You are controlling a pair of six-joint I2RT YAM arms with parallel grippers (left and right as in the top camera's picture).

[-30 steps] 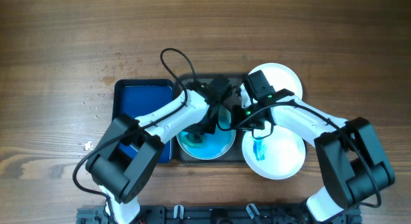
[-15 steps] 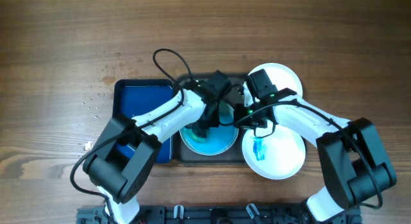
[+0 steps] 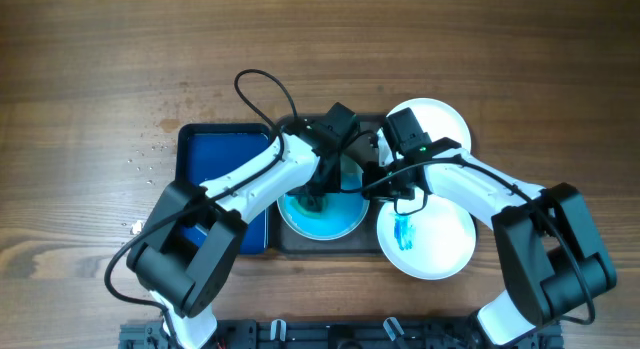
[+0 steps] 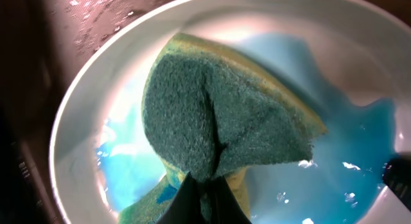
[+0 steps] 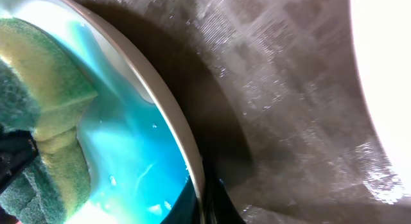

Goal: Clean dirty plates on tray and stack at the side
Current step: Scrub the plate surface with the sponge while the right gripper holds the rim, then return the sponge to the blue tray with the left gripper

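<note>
A white plate smeared with blue liquid [image 3: 322, 217] sits on the dark tray [image 3: 290, 245]; it fills the left wrist view [image 4: 359, 140] and shows in the right wrist view [image 5: 135, 147]. My left gripper [image 3: 322, 194] is shut on a green and yellow sponge [image 4: 218, 121], which is pressed onto the plate. My right gripper [image 3: 372, 186] is shut on the plate's right rim [image 5: 192, 166]. A white plate with a blue smear [image 3: 425, 239] lies at the tray's right, and another white plate [image 3: 440, 124] behind it.
A blue tray [image 3: 215, 154] stands left of the dark tray. Water drops lie on the wooden table [image 3: 150, 159] to the left. A black cable [image 3: 262, 89] loops above the left arm.
My left gripper and the sponge have shifted a little towards the far side of the plate. The right arm has held still on the rim.
</note>
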